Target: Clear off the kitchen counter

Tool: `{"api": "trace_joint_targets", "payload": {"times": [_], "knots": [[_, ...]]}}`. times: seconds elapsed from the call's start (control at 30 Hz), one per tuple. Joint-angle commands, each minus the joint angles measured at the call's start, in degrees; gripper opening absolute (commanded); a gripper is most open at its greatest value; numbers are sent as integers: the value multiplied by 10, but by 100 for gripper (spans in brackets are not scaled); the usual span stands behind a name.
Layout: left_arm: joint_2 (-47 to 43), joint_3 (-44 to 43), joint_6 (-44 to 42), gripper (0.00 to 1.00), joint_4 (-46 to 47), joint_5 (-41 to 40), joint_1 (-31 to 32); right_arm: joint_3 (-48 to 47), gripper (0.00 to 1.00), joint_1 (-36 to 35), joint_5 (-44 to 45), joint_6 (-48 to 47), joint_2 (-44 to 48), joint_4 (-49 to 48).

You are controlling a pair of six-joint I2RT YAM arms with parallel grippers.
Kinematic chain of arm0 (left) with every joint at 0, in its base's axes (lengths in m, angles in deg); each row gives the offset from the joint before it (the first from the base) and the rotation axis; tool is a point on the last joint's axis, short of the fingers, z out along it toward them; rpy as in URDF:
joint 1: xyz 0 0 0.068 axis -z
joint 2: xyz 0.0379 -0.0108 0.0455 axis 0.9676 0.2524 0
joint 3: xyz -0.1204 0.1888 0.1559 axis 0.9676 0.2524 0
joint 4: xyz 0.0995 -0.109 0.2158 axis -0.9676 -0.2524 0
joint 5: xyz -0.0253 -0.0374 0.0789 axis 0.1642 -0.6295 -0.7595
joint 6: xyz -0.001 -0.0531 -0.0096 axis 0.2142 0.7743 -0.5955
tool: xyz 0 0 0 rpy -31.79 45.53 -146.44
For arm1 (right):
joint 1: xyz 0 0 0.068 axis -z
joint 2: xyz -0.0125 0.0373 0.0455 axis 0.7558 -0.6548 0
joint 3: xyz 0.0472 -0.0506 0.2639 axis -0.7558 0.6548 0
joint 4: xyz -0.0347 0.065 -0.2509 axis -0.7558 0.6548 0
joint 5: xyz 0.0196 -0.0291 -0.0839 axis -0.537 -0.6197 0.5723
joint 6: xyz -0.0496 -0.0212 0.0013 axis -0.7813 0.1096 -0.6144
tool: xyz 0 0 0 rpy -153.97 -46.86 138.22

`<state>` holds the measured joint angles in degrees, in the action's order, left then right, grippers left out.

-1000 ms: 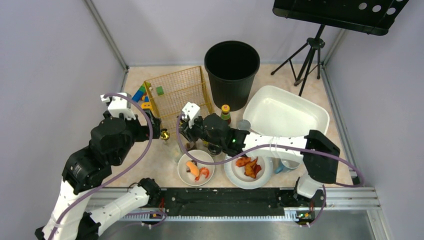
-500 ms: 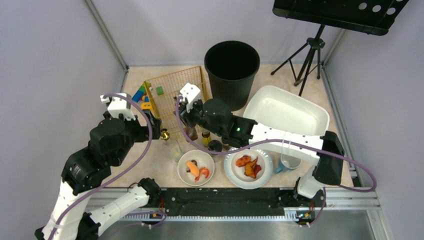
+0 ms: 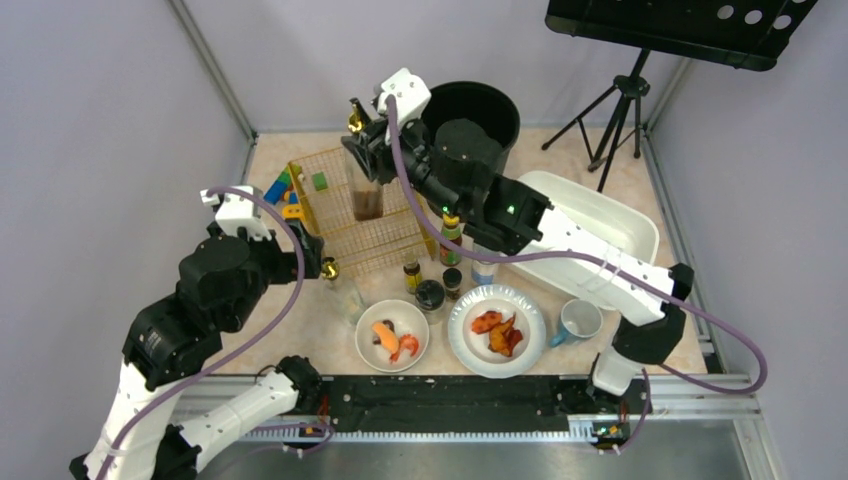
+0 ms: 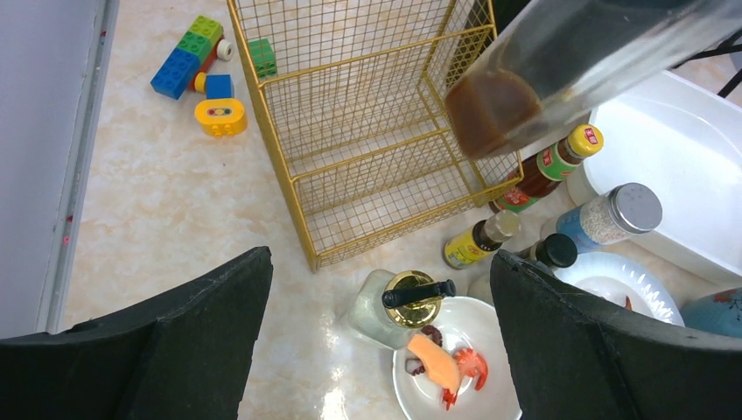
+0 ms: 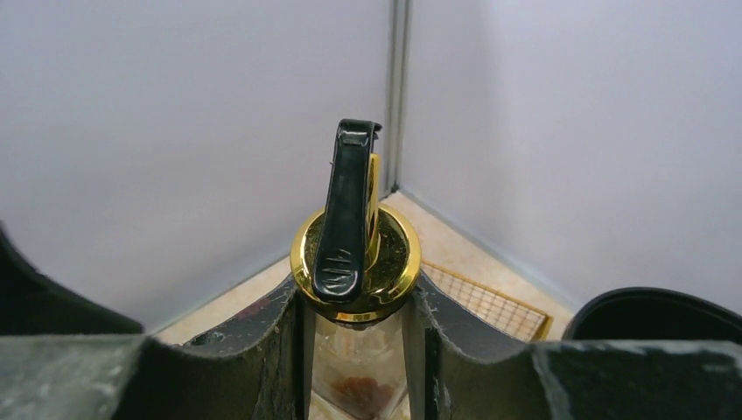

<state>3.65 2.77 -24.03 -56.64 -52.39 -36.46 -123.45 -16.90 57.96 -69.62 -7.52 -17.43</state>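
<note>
My right gripper (image 3: pixel 364 150) is shut on the neck of a clear glass dispenser bottle (image 3: pixel 366 190) with a gold cap, a black lever and brown sauce at its bottom. It holds the bottle upright in the air over the gold wire basket (image 3: pixel 385 235). The bottle shows in the right wrist view (image 5: pixel 354 262) between the fingers (image 5: pixel 280 350), and in the left wrist view (image 4: pixel 560 61). My left gripper (image 4: pixel 376 289) is open and empty, above a second gold-capped glass dispenser (image 4: pixel 404 304) standing on the beige kitchen counter (image 4: pixel 157 219).
A black bin (image 3: pixel 465 130) and a white tub (image 3: pixel 580 230) stand at the back. A bowl with shrimp (image 3: pixel 392 338), a plate of fried food (image 3: pixel 497 330), a blue mug (image 3: pixel 578 320), small bottles (image 3: pixel 411 275) and toy bricks (image 3: pixel 285 190) are on the counter.
My right arm lifted the sauce dispenser off the counter near the bowl and carried it up and back, over the wire basket. The left arm has not moved.
</note>
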Motion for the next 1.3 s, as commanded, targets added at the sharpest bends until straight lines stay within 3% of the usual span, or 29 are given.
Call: {"api": "trace_joint_targets", "payload": {"times": [0.0, 0.17, 0.33, 0.67, 0.97, 1.27], "knots": [[-7, -4, -10, 99, 34, 10, -1, -12, 0, 36, -10, -44, -18, -71], [-15, 3, -16, 99, 45, 34, -1, 43, 0, 72, -53, -103, -22, -197], [-29, 15, -19, 99, 55, 43, -1, 69, 0, 129, -116, -97, -31, -288], [-43, 40, -32, 99, 70, 44, -1, -10, 0, 196, -234, -28, -108, -313], [-51, 57, -36, 99, 86, 55, -1, -77, 0, 215, -269, 15, -174, -328], [-58, 64, -40, 99, 87, 66, -1, -67, 0, 227, -281, 26, -203, -383]]}}
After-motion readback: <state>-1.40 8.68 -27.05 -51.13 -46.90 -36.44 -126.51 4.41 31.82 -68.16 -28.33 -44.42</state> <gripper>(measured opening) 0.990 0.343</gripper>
